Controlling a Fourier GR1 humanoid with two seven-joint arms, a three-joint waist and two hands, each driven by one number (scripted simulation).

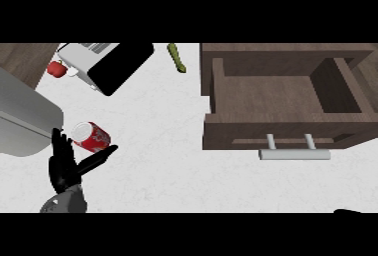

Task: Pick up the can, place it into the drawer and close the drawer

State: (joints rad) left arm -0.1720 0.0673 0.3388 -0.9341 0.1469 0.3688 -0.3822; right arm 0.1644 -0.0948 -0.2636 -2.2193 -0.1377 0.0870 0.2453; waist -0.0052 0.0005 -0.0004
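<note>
Red can [91, 136] stands upright on the white surface [162, 165], between the open left hand's [65, 167] straight fingers and thumb. Toaster [103, 62], green pepper [176, 56] behind; bare surface reaches the open wooden drawer [280, 122].

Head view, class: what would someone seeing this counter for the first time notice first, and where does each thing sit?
The red can stands out at the left, upright on the white counter between the fingers and thumb of the open left hand. At the right gapes the open wooden drawer, its pale handle facing the near edge. A toaster sits at the upper left.
</note>
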